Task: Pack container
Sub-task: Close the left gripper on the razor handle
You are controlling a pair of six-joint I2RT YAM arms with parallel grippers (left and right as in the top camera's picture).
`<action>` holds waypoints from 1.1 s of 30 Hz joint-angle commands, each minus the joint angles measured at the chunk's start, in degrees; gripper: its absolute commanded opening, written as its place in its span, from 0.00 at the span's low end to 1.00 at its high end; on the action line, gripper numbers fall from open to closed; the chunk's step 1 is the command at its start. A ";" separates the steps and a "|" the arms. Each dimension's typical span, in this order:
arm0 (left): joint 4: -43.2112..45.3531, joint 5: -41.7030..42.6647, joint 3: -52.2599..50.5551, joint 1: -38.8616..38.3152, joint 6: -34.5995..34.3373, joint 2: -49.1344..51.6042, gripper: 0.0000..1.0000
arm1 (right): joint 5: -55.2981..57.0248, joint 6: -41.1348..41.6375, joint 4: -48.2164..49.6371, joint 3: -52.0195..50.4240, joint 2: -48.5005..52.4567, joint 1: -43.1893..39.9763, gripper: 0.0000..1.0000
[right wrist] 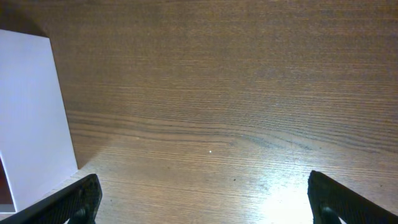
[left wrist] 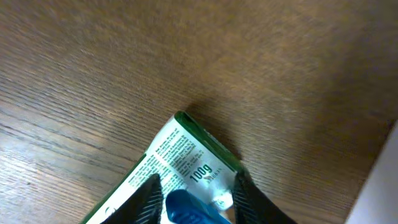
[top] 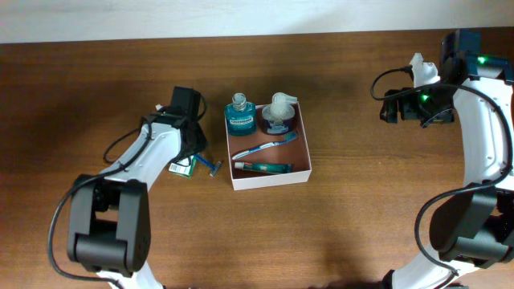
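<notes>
The left gripper [left wrist: 198, 186] hangs over a packet [left wrist: 186, 152], its fingers [left wrist: 149, 202] flanking a blue razor [left wrist: 186, 210]; I cannot tell whether they pinch it. The container [top: 270, 179] lies just to that gripper's right, holding a teal bottle [top: 239, 114], a pump bottle [top: 279, 112], a toothbrush [top: 265, 148] and a tube [top: 263, 167]. The right gripper [right wrist: 205, 202] hovers over the table [right wrist: 249, 93] with its fingers spread wide, the container well off to its left.

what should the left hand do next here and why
Probably close the left hand on the blue razor: it lies between the open fingers, over the green-white packet, and both are outside the container, which already holds bottles, toothbrush and tube.
</notes>
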 commanded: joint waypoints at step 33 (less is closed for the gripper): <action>-1.86 -5.29 4.48 0.04 3.67 -12.57 0.20 | 0.33 0.31 -0.02 0.63 -1.22 -0.33 0.98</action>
